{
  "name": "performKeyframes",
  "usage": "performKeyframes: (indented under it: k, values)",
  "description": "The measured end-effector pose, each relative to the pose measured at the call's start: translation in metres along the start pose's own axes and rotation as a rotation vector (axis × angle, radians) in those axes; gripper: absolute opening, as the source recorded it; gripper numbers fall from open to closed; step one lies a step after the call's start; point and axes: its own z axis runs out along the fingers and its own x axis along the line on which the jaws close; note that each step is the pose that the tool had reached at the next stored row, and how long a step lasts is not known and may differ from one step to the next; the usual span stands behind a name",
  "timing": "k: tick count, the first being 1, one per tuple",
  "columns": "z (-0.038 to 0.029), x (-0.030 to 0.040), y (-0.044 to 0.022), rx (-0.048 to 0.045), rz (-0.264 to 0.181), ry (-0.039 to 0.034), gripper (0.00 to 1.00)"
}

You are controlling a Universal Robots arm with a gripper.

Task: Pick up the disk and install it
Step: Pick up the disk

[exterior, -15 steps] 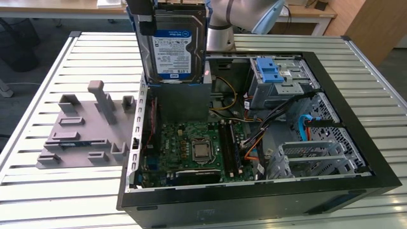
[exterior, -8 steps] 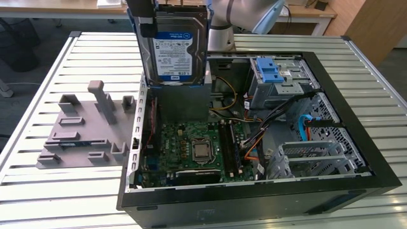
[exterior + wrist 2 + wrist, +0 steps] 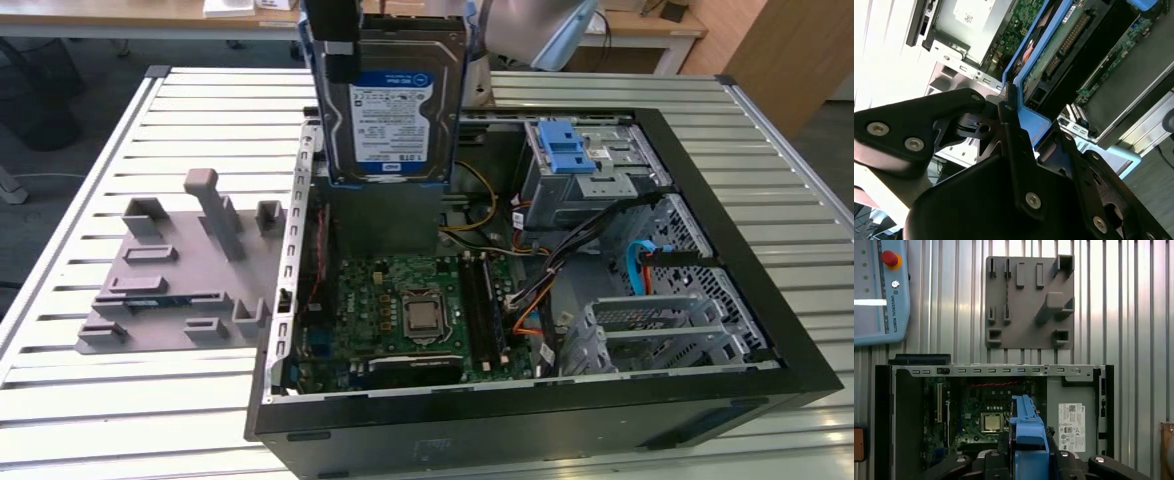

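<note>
Slatted white metal table (image 3: pixel 120 150) carries an open black computer case (image 3: pixel 534 425) with its green motherboard (image 3: pixel 400 310) exposed. A grey plastic fixture plate (image 3: pixel 167 275) lies just beside the case on the exterior view's left. The disk (image 3: pixel 400 115), a silver drive with a white-and-blue label in a bright blue carrier, hangs upright above the far part of the case. The black gripper (image 3: pixel 1028 452) has its jaws clamped narrowly on the carrier's edge.

Cable tangle (image 3: pixel 587 236) beside the drive cage (image 3: pixel 617 182)
</note>
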Motion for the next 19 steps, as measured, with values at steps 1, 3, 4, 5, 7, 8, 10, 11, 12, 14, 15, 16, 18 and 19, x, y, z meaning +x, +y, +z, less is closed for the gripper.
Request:
performKeyframes:
  k: [1,3,4,5,7,8,10,11,12,14,15,16,18,19]
  values:
    - [0.0,0.0,-0.0034,0.0,0.0,0.0001,0.36]
    - [0.0,0.0002,-0.0104,0.0,0.0,0.0,0.36]
    - [0.0,0.0002,-0.0136,-0.0001,0.0,0.0,0.36]
    - [-0.0001,0.0001,-0.0166,-0.0001,0.0,0.0,0.36]
    - [0.0,0.0001,-0.0224,0.0,0.0,0.0,0.36]
    - [-0.0001,0.0001,-0.0249,-0.0001,0.0,0.0,0.36]
    - [0.0,0.0,-0.0299,0.0,0.0,0.0,0.36]
    - [0.0,0.0,-0.0324,0.0,0.0,-0.0001,0.36]
    - [0.0001,0.0,-0.0353,0.0,0.0,-0.0001,0.36]
    - [0.0001,-0.0001,-0.0411,0.0,0.0,0.0,0.36]
    - [0.0001,-0.0001,-0.0439,0.0,0.0,0.0,0.36]
    - [0.0001,-0.0001,-0.0467,0.0,0.0,0.0,0.36]
    - [0.0001,-0.0001,-0.052,0.0,0.0,0.0,0.36]
    - [0.0001,-0.0001,-0.0544,0.0,0.0,0.0,0.36]
